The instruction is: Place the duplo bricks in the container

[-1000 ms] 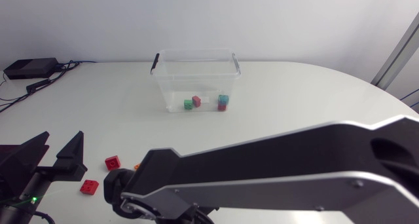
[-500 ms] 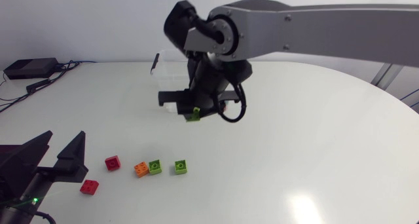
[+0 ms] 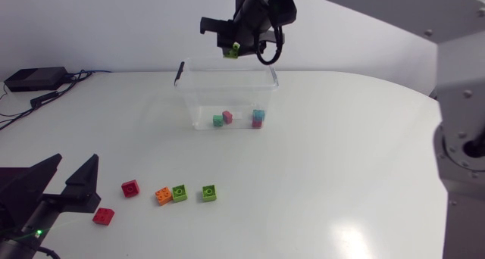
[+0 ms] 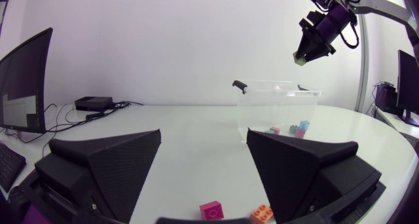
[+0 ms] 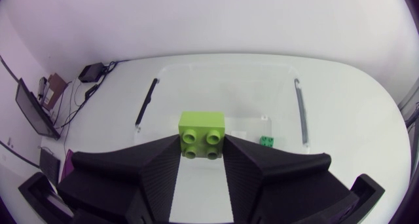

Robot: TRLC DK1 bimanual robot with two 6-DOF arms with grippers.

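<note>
Lime duplo brick is pinched in the right tool, above the container; left tool gapes empty.

White table carried everything. Clear container stood on it near far edge, about middle of my reach. On near part, toward my left side, five duplo bricks lay in loose row. Red brick lay alone; second red brick lay nearer to me, apart. Orange brick seemed to touch light green brick. Second light green brick lay just beside, not touching. Black box with cables sat at far left corner.
</note>
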